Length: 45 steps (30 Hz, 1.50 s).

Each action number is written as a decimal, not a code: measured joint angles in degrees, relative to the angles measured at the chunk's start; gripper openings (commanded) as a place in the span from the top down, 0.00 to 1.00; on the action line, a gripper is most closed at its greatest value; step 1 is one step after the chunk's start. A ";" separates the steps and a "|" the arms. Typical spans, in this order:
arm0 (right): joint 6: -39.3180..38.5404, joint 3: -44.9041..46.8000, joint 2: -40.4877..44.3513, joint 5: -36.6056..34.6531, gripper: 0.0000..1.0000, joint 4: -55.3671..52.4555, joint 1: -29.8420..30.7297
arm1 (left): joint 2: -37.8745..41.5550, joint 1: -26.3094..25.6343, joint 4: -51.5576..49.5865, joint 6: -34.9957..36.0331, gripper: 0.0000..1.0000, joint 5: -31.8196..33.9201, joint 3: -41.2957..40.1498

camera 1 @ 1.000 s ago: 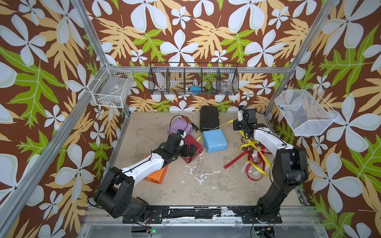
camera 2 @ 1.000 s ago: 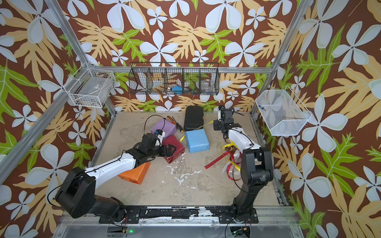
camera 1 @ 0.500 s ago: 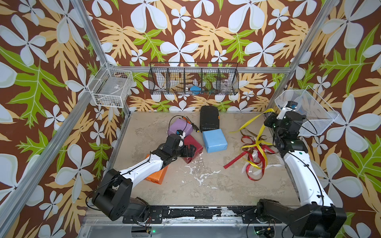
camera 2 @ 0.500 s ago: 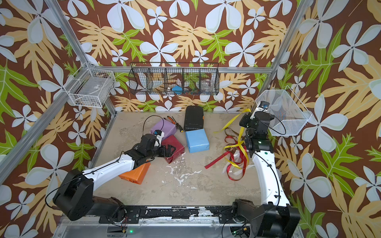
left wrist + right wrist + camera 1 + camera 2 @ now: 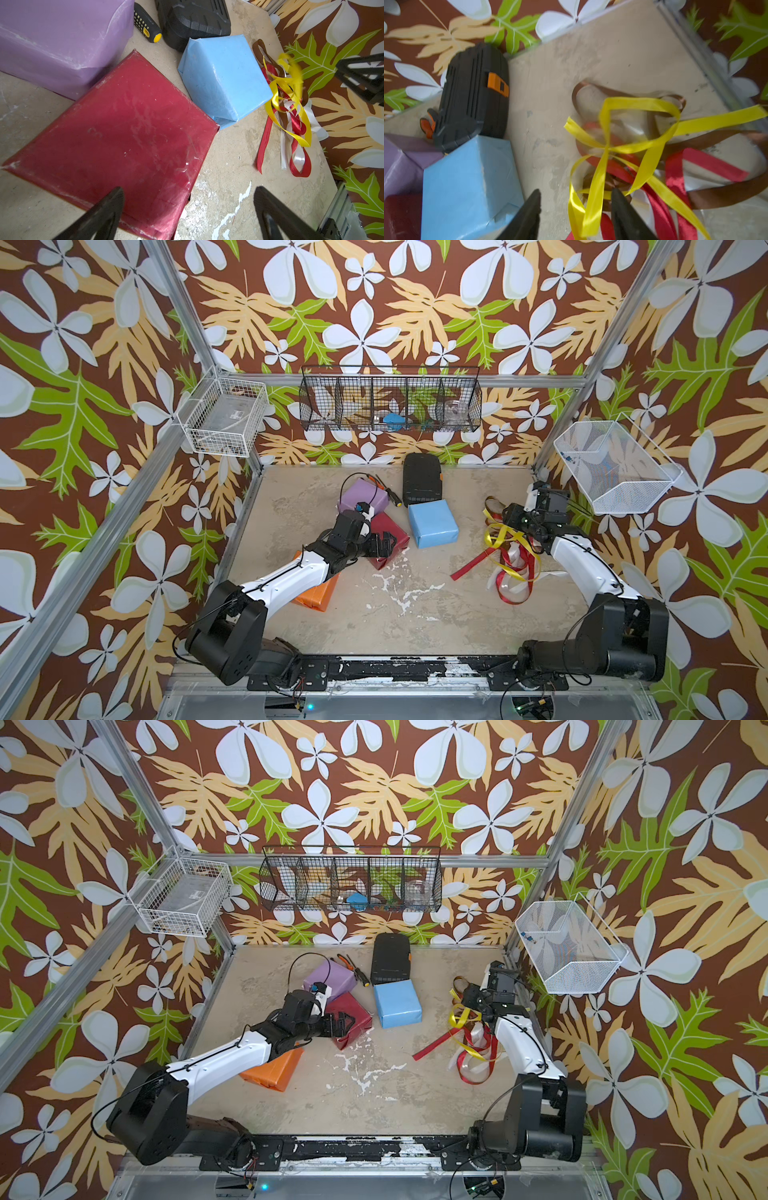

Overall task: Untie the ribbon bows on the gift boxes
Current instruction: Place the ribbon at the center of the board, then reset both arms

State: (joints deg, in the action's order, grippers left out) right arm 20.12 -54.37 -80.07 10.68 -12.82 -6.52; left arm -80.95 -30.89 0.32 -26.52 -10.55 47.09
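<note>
**Q:** Top views: how are the arms posed?

**A:** In both top views the left arm [image 5: 286, 578] reaches from 7 o'clock on the bench [image 5: 374, 622] toward its centre, with the forearm over the orange box [image 5: 318, 597]. The left fingers [image 5: 386, 540] are spread wide above the dark red box [image 5: 386, 522]. The right arm [image 5: 582, 560] rises from 5 o'clock and bends toward 3 o'clock. The right fingers [image 5: 467, 995] hang over the ribbon heap [image 5: 473, 1048], which lies well apart from the boxes.

**Q:** Boxes and containers?

**A:** The lilac box [image 5: 359, 497] touches the dark red box at its 11 o'clock. The light blue box [image 5: 432, 522] sits at centre, against the black case [image 5: 422, 477] at 12 o'clock. The black wire basket [image 5: 343, 398] on the back wall holds a blue object [image 5: 392, 419] and a glass jar [image 5: 455, 409]. The white wire basket [image 5: 226, 423] at 10 o'clock holds something clear and flat. In the white mesh basket [image 5: 615, 472] at 3 o'clock the contents are too small to tell.

**Q:** Left wrist view?

**A:** The fingers [image 5: 104, 214] are far apart and grip nothing. A corner of the dark red box lies beneath them.

**Q:** Right wrist view?

**A:** The fingers [image 5: 527, 218] are parted and hold nothing. The yellow ribbon [image 5: 639, 104] is loose just past the tips, over red, brown and white ribbons.
</note>
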 measured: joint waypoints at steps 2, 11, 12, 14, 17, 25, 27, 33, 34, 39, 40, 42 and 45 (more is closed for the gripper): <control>-0.90 0.28 0.68 -0.28 0.00 -1.75 2.21 | 0.04 0.00 0.00 -0.02 0.00 0.07 -0.02; -3.15 6.97 7.85 -3.69 0.00 6.03 6.32 | 6.73 0.70 -0.28 -0.07 0.00 9.44 -0.68; -4.15 8.81 7.85 -3.91 0.00 8.31 6.58 | 7.98 1.51 -0.11 0.02 0.00 10.95 -0.90; -6.40 13.14 7.41 -4.79 0.00 13.92 7.02 | 10.23 3.69 0.79 0.66 0.00 13.94 -1.84; -10.78 21.70 6.16 -5.95 0.00 25.49 7.10 | 13.33 6.75 4.07 3.37 0.00 19.32 -5.66; -17.59 38.45 0.46 -9.49 0.00 58.82 7.23 | 16.11 20.11 24.35 10.60 0.00 34.69 -25.05; -17.88 40.24 -2.12 -9.64 0.00 66.07 7.23 | 14.84 23.28 30.29 12.24 0.00 37.13 -28.98; -18.84 47.52 -6.47 -10.67 0.00 84.56 7.41 | 9.18 24.52 47.60 18.23 0.00 39.98 -35.04; -18.84 47.36 -6.51 -10.67 0.00 86.33 7.41 | 8.20 24.61 49.44 18.91 0.00 39.98 -35.71; -18.86 45.03 -6.49 -11.06 0.00 88.30 7.41 | 2.93 24.74 61.99 20.61 0.00 35.43 -38.07; -18.86 44.59 -6.51 -11.06 0.00 88.15 7.41 | 1.18 24.81 63.23 20.63 0.00 34.75 -38.16; -18.86 44.35 -6.51 -11.08 0.00 88.15 7.41 | -1.16 24.92 66.29 21.07 0.00 32.50 -38.36; -18.86 44.39 -6.51 -11.13 0.00 87.82 7.41 | -2.01 25.07 70.90 22.03 0.00 31.01 -40.00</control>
State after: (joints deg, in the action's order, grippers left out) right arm 1.26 -9.98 -86.59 -0.45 75.00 0.89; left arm -82.96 -5.82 71.22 -4.49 20.47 7.09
